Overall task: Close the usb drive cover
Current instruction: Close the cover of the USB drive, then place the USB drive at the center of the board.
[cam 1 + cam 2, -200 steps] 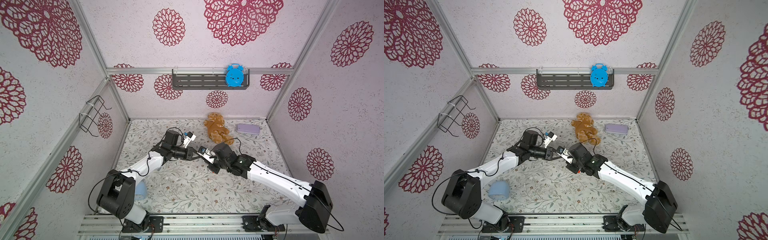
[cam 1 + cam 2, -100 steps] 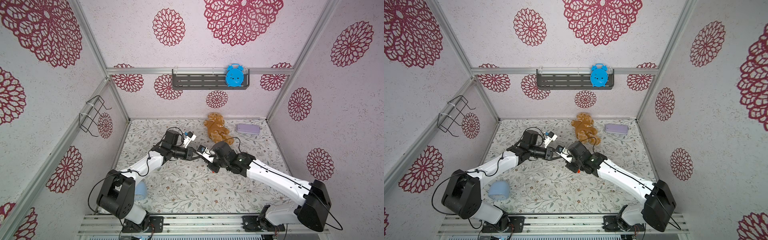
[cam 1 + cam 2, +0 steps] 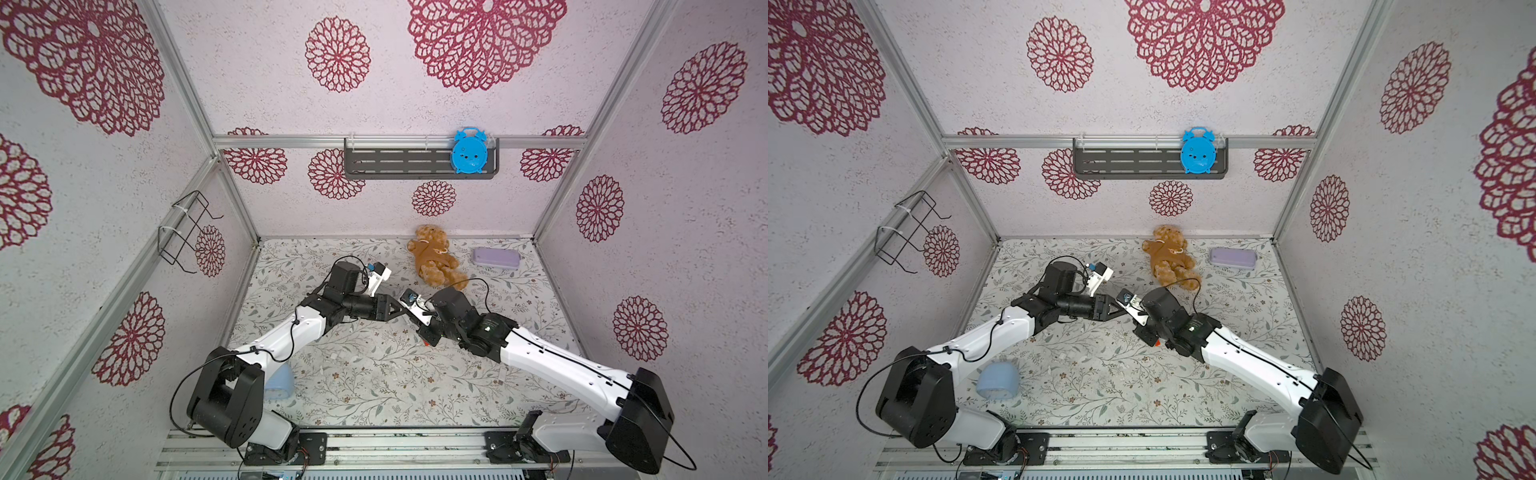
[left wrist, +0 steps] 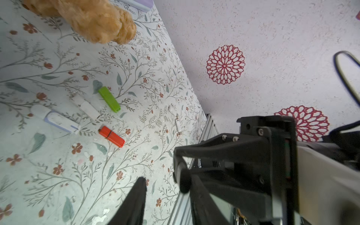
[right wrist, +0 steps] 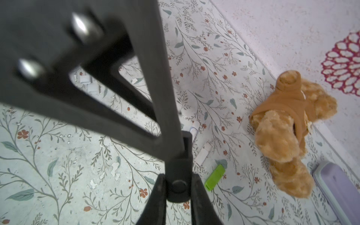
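Right hand: your right hand (image 5: 178, 180) is clamped on the black usb drive (image 5: 178, 165), held up off the tabletop (image 5: 58, 155).
Left hand: your left hand (image 4: 165, 181) has its fingers apart, tips right by that drive; contact you cannot tell.
Cover: you cannot tell here whether the cover is shut.
Tabletop: a green drive (image 4: 109, 99), a red drive (image 4: 111, 136) and a white drive (image 4: 85, 107) lie loose near the teddy bear (image 4: 93, 21).
Writing: any print on them is too small for you to read.
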You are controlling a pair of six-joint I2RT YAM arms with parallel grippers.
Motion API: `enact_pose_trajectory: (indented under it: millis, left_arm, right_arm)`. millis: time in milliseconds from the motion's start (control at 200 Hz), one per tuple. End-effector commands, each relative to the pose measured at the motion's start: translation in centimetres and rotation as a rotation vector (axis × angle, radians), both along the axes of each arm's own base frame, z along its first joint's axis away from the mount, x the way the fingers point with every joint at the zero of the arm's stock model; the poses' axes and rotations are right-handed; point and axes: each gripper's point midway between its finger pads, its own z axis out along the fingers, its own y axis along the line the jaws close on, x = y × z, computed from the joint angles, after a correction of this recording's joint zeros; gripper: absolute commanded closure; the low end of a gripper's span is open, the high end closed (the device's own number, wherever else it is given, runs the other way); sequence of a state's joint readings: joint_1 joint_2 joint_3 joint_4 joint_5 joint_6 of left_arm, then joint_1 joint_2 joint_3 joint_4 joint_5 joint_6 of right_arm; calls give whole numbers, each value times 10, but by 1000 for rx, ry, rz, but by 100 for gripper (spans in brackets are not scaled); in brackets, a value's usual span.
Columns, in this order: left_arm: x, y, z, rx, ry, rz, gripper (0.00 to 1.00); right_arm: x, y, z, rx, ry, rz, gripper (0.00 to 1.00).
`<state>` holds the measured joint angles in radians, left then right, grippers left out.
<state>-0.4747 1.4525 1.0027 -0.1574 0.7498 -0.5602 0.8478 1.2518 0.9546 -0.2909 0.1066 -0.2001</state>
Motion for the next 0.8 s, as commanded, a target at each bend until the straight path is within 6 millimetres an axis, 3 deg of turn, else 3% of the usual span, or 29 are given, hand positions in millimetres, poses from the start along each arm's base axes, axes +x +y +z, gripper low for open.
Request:
enact_pose_trajectory:
  millis: [0, 185, 380, 500, 795]
  left_arm:
    - [20, 21, 20, 14, -113, 157, 47]
    - [26, 55, 30, 65, -216, 333, 40]
    - [23, 89, 43, 119, -335, 480, 34]
    - [19, 107, 48, 138, -378, 556, 28]
    - [15, 128, 42, 186, -377, 639, 24]
  right_arm:
    - [5, -30, -17, 45, 55, -164, 81]
    - [12, -85, -76, 63, 270, -434, 81]
    - [14, -116, -121, 46, 443, -638, 81]
    - [17, -119, -140, 33, 515, -676, 80]
    - [25, -121, -158, -44, 559, -710, 80]
